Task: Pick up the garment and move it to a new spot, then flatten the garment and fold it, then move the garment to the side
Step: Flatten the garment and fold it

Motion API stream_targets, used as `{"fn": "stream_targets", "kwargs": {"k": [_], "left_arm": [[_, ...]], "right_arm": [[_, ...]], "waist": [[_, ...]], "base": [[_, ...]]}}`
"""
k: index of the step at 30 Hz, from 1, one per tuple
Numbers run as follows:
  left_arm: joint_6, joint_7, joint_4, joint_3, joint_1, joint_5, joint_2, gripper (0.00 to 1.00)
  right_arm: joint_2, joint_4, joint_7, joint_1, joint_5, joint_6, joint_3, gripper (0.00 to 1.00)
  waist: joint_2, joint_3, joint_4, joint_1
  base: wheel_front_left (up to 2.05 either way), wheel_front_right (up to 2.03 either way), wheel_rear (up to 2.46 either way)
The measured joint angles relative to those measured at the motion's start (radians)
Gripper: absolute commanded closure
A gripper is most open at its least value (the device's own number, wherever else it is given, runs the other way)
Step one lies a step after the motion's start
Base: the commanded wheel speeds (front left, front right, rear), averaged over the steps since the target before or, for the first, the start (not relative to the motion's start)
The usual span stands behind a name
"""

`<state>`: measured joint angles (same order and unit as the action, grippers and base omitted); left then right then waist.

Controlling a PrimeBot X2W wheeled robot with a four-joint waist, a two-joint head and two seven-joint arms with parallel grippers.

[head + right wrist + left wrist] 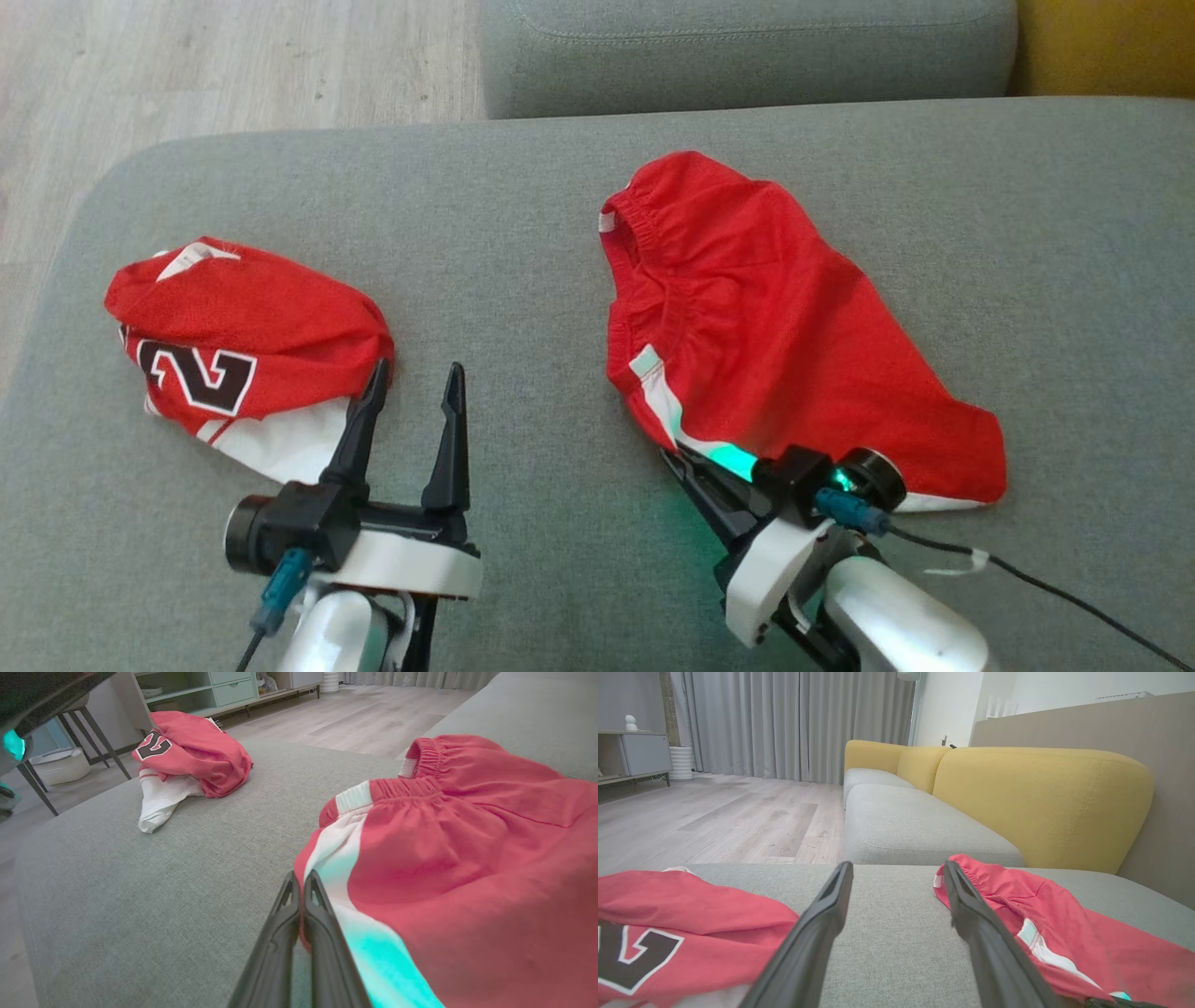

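I note the red shorts lying rumpled on the grey cushion, right of centre. My right gripper is clenched on their white-striped side edge. My left gripper hovers released just beside the numbered jersey

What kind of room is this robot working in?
Most likely a home living room: a grey fabric sofa seat with yellow back cushions, long grey curtains, and a pale wood-plank floor.

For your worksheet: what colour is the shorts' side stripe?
White stripe on shorts; right wrist view best.
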<state>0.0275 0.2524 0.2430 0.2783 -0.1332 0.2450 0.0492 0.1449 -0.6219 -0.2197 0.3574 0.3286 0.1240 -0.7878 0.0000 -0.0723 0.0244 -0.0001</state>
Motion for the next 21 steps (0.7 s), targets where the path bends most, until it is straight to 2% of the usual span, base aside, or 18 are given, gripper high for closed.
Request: {"fn": "stream_targets", "kwargs": {"k": [1, 2, 7, 10, 12, 17, 21], "left_arm": [[0.000, 0.000, 0.001, 0.000, 0.000, 0.000, 0.000, 0.00], [0.000, 0.000, 0.002, 0.000, 0.000, 0.000, 0.000, 0.00], [0.000, 0.000, 0.004, -0.007, 0.002, 0.000, 0.000, 0.00], [0.000, 0.000, 0.002, -0.012, 0.009, 0.000, 0.000, 0.00], [0.000, 0.000, 0.000, -0.015, 0.019, -0.003, 0.000, 0.00], [0.000, 0.000, -0.015, -0.020, 0.022, -0.009, 0.000, 0.00], [0.000, 0.000, -0.019, -0.019, 0.022, -0.009, 0.000, 0.00]], "right_arm": [[0.002, 0.000, 0.000, 0.000, 0.000, 0.000, 0.004, 0.07], [0.003, 0.000, -0.001, 0.000, 0.000, 0.000, 0.013, 0.00], [0.006, 0.033, -0.020, -0.005, 0.004, 0.000, 0.088, 0.00], [0.008, 0.083, -0.026, -0.029, 0.004, 0.000, 0.169, 0.00], [0.008, 0.120, -0.028, -0.061, -0.013, 0.000, 0.260, 0.00], [-0.020, 0.228, -0.031, -0.168, -0.152, 0.000, 0.588, 0.00], [-0.067, 0.218, -0.031, -0.277, -0.229, 0.000, 0.698, 0.00]], "waist": [[0.0000, 0.000, 0.000, 0.0000], [0.0000, 0.001, 0.000, 0.0001], [0.0000, 0.011, -0.004, 0.0001], [0.0000, 0.018, -0.010, 0.0000], [0.0000, 0.020, -0.017, 0.0000], [0.0000, 0.018, -0.038, 0.0001], [0.0000, 0.010, -0.050, 0.0000]], "base": [[0.00, 0.00, 0.00], [0.00, 0.00, 0.00], [0.00, 0.00, 0.00], [0.00, 0.00, 0.00], [0.00, 0.00, 0.00], [0.00, 0.00, 0.00], [0.00, 0.00, 0.00]]}}
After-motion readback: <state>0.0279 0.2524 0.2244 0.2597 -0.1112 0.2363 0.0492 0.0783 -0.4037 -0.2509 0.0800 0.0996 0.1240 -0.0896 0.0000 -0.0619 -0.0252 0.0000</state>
